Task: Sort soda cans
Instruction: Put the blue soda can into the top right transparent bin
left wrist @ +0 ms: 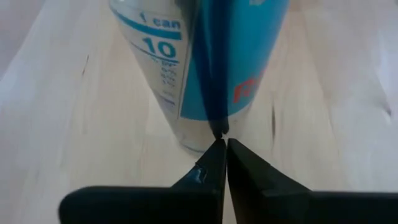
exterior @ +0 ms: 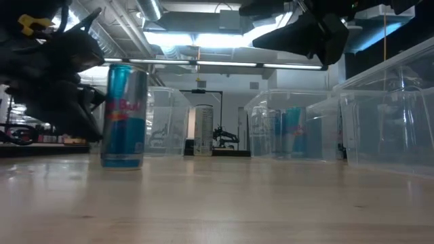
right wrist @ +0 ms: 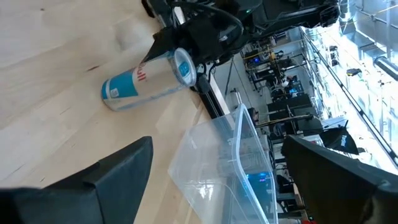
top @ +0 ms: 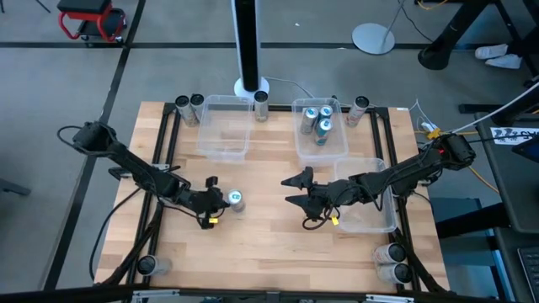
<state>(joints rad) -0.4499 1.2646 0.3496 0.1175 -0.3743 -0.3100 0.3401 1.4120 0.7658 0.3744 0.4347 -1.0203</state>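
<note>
A blue-and-silver soda can (top: pixel 236 199) stands upright on the wooden table near its middle; it also shows in the low view as the can (exterior: pixel 124 115). My left gripper (top: pixel 216 202) is shut and sits angled down just left of it, fingertips (left wrist: pixel 222 142) at the can's lower side (left wrist: pixel 205 93). My right gripper (top: pixel 296 190) is open and hovers right of the can, touching nothing. From the right wrist view the can (right wrist: pixel 149 81) lies well beyond the open gripper (right wrist: pixel 242 186). Three blue cans (top: pixel 318 122) stand in the middle far bin. My left gripper points its shut fingertips (left wrist: pixel 217 146) at a downward slant from the table's left at the can's lower side wall (left wrist: pixel 214 121), just above its base. I cannot tell whether the tips touch the wall or stop just short. The can stands upright on the table.
An empty clear bin (top: pixel 223 126) sits far left, the bin with cans (top: pixel 299 143) beside it, and a third bin (top: pixel 370 215) under the right arm. Loose cans stand along the far edge (top: pixel 189 105) (top: pixel 261 103) (top: pixel 360 106) and at the near corners (top: pixel 147 265) (top: pixel 393 261).
</note>
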